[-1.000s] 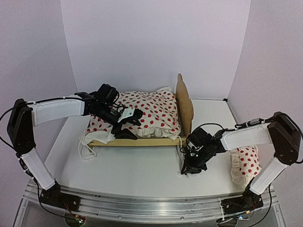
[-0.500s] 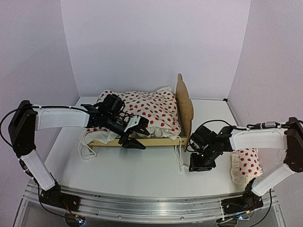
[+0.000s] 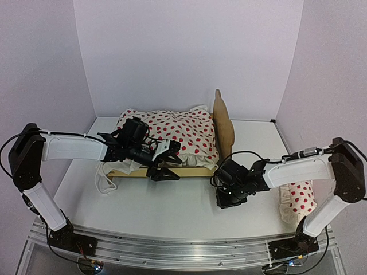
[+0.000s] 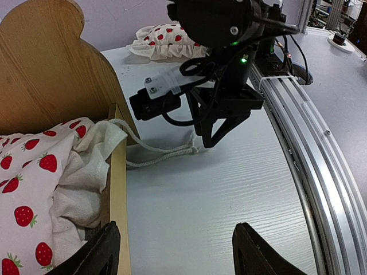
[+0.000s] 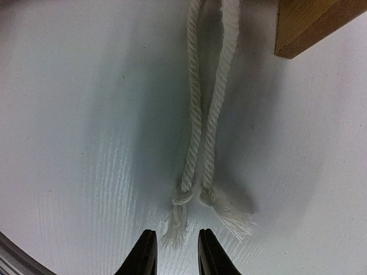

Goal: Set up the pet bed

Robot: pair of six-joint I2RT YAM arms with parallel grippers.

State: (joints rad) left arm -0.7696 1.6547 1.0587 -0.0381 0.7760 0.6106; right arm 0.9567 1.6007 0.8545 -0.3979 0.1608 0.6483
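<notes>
Top external shows the pet bed (image 3: 225,129) at the desk's (image 3: 166,215) 12 o'clock, strawberry duvet (image 3: 180,133) aboard. My right gripper (image 5: 175,252), slightly parted and empty, hovers over white cord (image 5: 195,114) ends at 5 o'clock; a snagged pull might drag the bed. Left gripper (image 4: 172,252) released.

I see the pet bed (image 4: 51,69) as light plywood: matt, with visible grain and a raw-looking edge. Duvet (image 3: 186,130) is soft wrinkled cloth, white with a red print. Cord (image 5: 198,132) is twisted white rope, fibrous, with frayed ends. Table (image 3: 166,212) is white, matt, with a faint wood-grain texture. Rail (image 4: 309,166) is bare metal with a slight sheen. Left gripper (image 4: 175,243) and right gripper (image 5: 175,252) read to me as matt black plastic.
</notes>
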